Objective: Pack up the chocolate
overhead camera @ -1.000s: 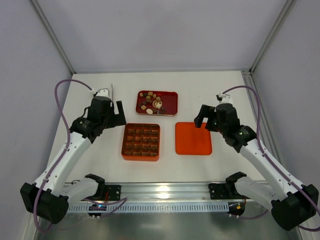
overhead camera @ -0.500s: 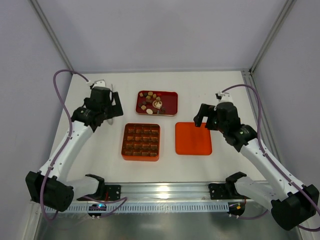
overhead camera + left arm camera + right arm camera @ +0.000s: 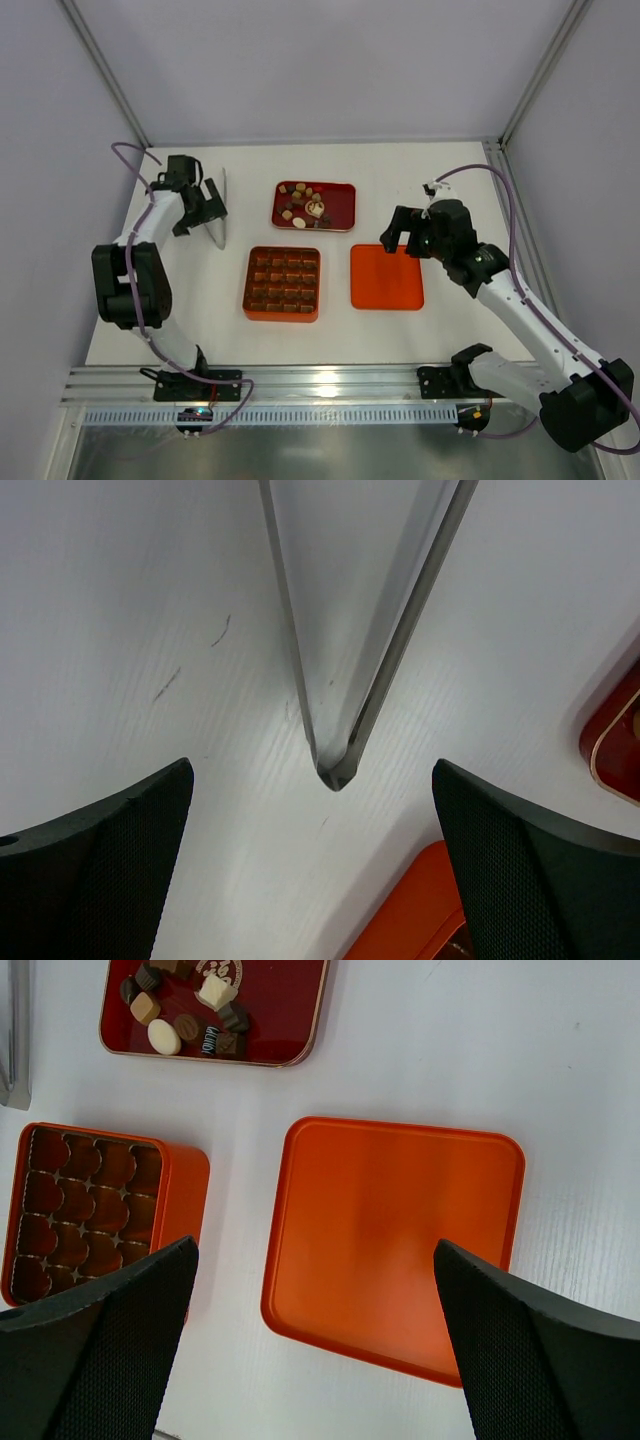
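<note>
The chocolate (image 3: 304,203), several small brown, dark and cream-white pieces, lies in a dark red tray (image 3: 340,208) at the back centre; it also shows in the right wrist view (image 3: 188,1015). The orange grid box (image 3: 282,283) stands in front of the tray, its cells showing brown. The flat orange lid (image 3: 387,276) lies to its right. My left gripper (image 3: 203,206) is open and empty at the far left, straddling the tip of metal tongs (image 3: 340,680) that lie on the table. My right gripper (image 3: 402,233) is open and empty above the lid (image 3: 395,1240).
The tongs (image 3: 221,206) lie left of the red tray. The box corner (image 3: 425,910) and the tray edge (image 3: 612,750) show at the right of the left wrist view. Frame posts rise at the back corners, and a metal rail runs along the near edge.
My left arm has swung back and to the left, bringing its gripper from beside the box to the tongs. My right gripper has shifted slightly left over the lid's far edge.
</note>
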